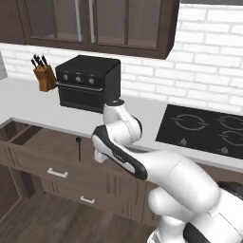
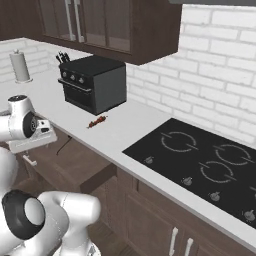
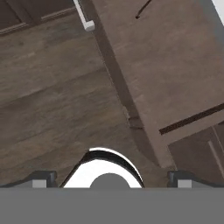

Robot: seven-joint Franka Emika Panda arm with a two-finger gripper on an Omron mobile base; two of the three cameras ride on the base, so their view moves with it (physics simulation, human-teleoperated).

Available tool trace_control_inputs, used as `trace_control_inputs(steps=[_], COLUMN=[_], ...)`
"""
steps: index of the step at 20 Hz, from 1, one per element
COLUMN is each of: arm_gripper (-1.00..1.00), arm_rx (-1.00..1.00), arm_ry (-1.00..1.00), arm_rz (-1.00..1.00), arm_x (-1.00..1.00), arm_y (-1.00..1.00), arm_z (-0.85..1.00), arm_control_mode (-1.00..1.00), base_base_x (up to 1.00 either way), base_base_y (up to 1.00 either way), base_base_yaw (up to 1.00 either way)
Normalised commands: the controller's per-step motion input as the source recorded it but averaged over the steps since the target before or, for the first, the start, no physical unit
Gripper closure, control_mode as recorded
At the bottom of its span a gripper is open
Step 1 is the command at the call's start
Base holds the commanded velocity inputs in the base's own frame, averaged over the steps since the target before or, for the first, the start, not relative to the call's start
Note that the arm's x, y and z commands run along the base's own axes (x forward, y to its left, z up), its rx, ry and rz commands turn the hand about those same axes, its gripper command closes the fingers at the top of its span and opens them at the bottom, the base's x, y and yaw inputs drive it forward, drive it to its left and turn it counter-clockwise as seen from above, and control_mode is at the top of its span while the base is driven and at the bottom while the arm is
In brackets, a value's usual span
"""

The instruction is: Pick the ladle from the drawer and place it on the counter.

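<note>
The drawer (image 1: pixel 42 142) stands pulled out below the tabletop (image 1: pixel 28 102), and the ladle (image 1: pixel 79 148) lies on its wooden floor with its long handle running roughly front to back, bowl end toward the tabletop. The fingers (image 3: pixel 43 178) are spread wide and empty, looking down past the drawer's front edge, with the ladle well apart, up near the hand view's top edge.

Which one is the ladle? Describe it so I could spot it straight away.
Find the black toaster oven on the counter. Below it, the wide brown drawer stands open. The ladle lies on the drawer's floor: a thin, near-black stick with a small round end, unlike the reddish item on the counter.
</note>
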Motion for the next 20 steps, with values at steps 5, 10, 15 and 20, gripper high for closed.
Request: trace_control_inputs(steps=[5, 10, 15, 20], arm_gripper=[-1.0, -1.0, -1.0, -1.0], arm_rx=[-0.17, -0.14, -0.04, 0.0], arm_ry=[0.17, 0.01, 0.0, 0.0], arm_rz=[0.19, 0.12, 0.06, 0.05], arm_x=[0.2, 0.27, 0.51, 0.45], arm_y=[0.54, 0.06, 0.0, -0.06], arm_z=[-0.8, -0.65, -0.51, -0.25], arm_control_mode=[-1.0, -1.0, -1.0, -1.0], base_base_x=[0.0, 0.0, 0.0, 0.0], base_base_y=[0.0, 0.0, 0.0, 0.0], base_base_yaw=[0.0, 0.0, 0.0, 0.0])
